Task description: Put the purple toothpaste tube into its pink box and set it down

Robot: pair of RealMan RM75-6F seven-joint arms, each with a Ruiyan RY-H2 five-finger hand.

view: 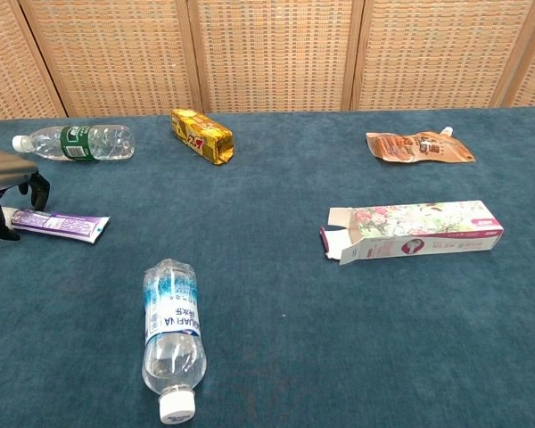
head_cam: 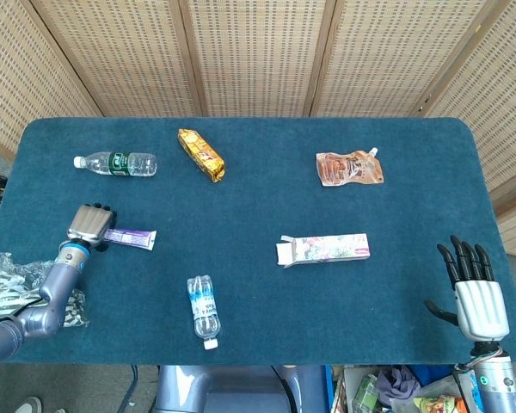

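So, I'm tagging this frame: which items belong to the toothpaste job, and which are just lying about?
Job:
purple toothpaste tube
pink box, end flap open
left hand, over the tube's cap end

Lying about:
green-label bottle
blue-label bottle
gold snack pack
brown spout pouch

Head view looks down from high; chest view low, nearer, across the same table (head_cam: 258, 284).
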